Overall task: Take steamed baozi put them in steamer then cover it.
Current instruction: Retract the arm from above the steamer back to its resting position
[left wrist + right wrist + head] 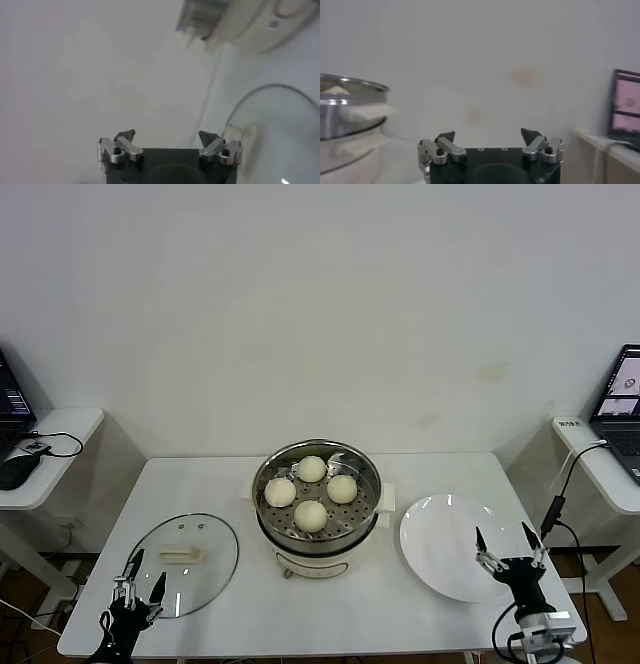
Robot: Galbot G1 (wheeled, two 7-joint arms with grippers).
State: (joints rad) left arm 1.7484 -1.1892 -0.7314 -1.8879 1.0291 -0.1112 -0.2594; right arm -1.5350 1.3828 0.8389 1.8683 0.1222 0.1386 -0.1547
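Several cream-white baozi [311, 515] lie on the perforated tray inside the shiny steamer [362, 519] at the table's middle. The glass cover [210, 569] with its cream bar handle [181, 555] lies flat on the table to the steamer's left. My left gripper [146, 572] is open at the cover's near-left edge, nothing between its fingers. In the left wrist view the gripper [167, 136] shows the cover [280, 125] beside it. My right gripper [503, 541] stands open over the near right part of the plate. The right wrist view shows the gripper [489, 135] empty, the steamer [345, 112] off to one side.
An empty white plate [440, 544] lies right of the steamer. Side desks stand off both table ends, one with a mouse [18, 471] and cable, the other with a laptop [620, 409]. A white wall rises behind the table.
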